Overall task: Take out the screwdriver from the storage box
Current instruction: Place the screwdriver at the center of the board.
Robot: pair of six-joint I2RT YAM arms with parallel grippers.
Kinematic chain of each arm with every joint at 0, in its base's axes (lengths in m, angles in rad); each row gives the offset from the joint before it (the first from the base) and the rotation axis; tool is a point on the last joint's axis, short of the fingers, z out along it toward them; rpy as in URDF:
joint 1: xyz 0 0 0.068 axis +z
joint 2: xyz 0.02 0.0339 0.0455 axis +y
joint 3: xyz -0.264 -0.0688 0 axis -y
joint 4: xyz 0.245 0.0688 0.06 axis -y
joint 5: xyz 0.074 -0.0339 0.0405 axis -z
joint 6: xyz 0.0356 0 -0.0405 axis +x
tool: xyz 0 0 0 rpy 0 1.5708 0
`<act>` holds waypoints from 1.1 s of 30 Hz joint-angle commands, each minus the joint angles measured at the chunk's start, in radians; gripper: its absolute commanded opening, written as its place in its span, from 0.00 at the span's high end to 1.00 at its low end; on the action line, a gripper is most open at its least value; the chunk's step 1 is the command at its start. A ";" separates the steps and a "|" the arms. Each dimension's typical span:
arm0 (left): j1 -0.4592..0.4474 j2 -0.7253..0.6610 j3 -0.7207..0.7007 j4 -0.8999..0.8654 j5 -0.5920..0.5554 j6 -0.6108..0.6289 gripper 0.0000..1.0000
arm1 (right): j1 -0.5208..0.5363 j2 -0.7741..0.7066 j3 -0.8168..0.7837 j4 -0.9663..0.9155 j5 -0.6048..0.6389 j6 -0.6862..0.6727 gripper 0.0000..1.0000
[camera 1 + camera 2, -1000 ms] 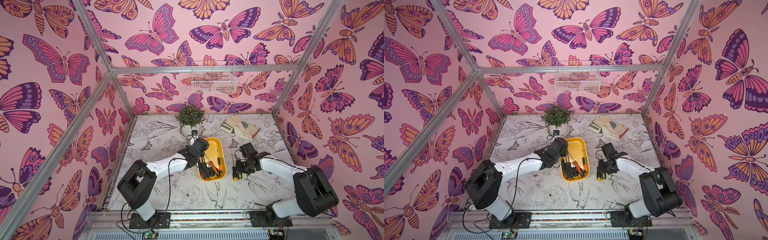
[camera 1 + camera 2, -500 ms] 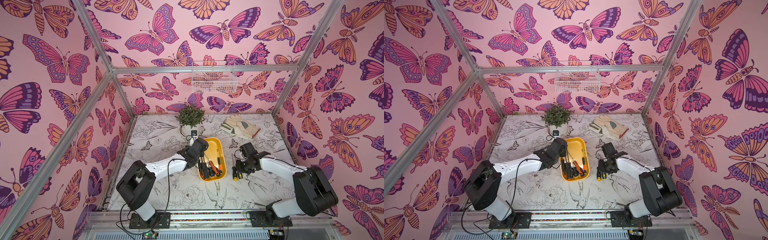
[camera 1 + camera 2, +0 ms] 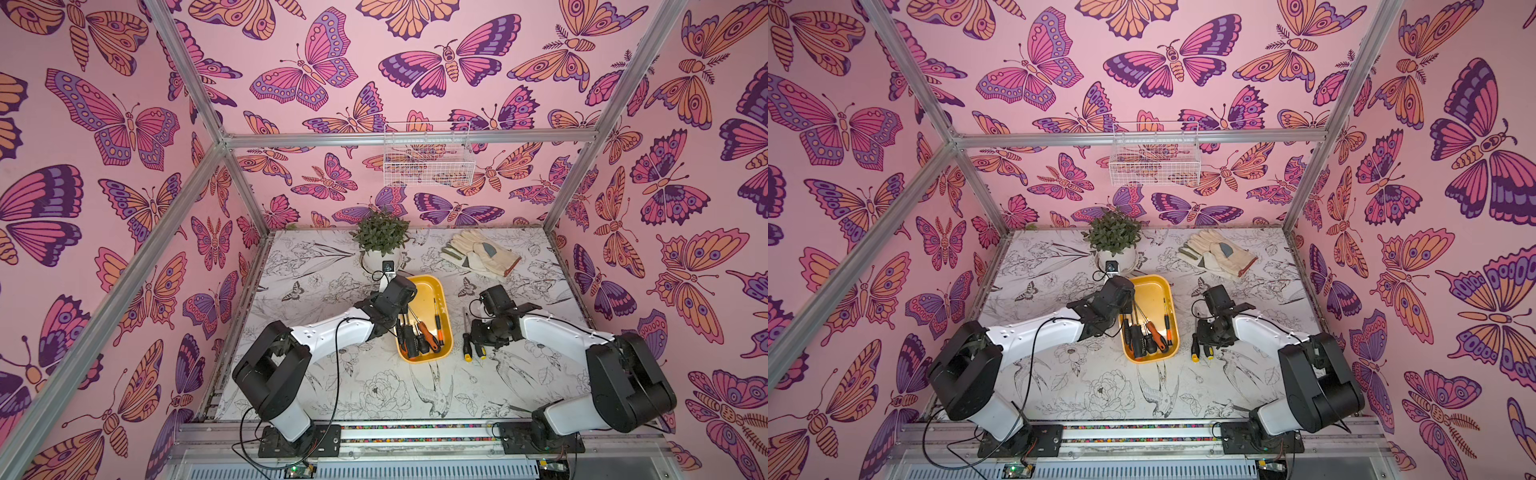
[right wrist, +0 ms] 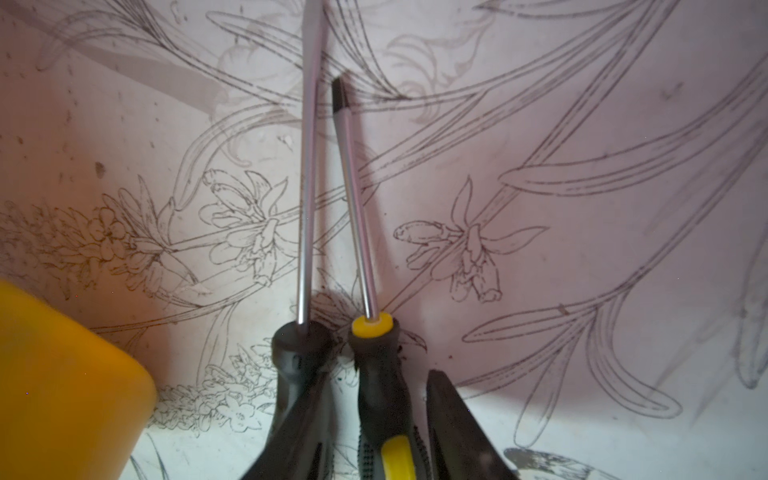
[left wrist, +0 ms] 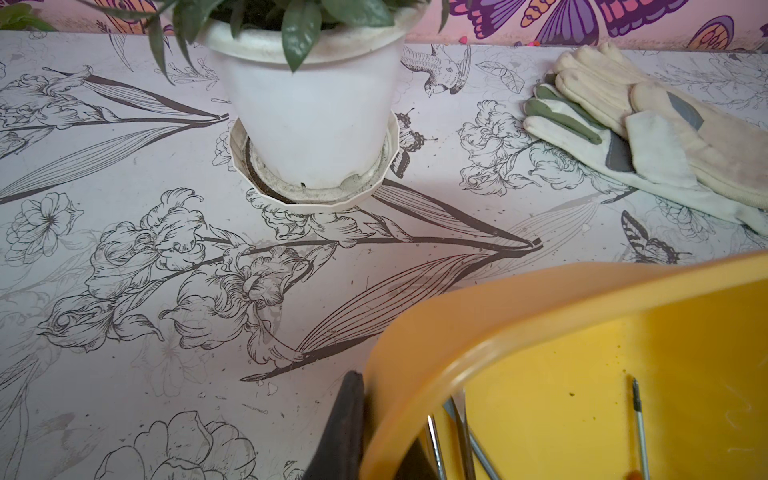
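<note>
While left claw (image 5: 376,440) clamps the storage box (image 5: 582,299), right claw (image 4: 374,436) (jaws parted) straddles one of two screwdrivers (image 4: 306,187).

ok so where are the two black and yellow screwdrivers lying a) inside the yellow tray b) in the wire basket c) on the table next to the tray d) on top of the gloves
c: the screwdrivers lie side by side on the table, just outside the yellow tray.
</note>
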 commanded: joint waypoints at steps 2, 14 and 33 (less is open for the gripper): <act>-0.002 -0.015 0.005 0.039 0.002 0.016 1.00 | -0.010 -0.045 -0.004 0.007 0.010 0.014 0.54; -0.003 -0.013 0.042 -0.017 -0.004 0.037 1.00 | -0.011 -0.139 -0.051 0.033 -0.012 0.005 0.45; -0.010 0.066 0.151 -0.123 -0.022 0.067 1.00 | -0.041 -0.190 -0.087 0.068 -0.069 0.001 0.35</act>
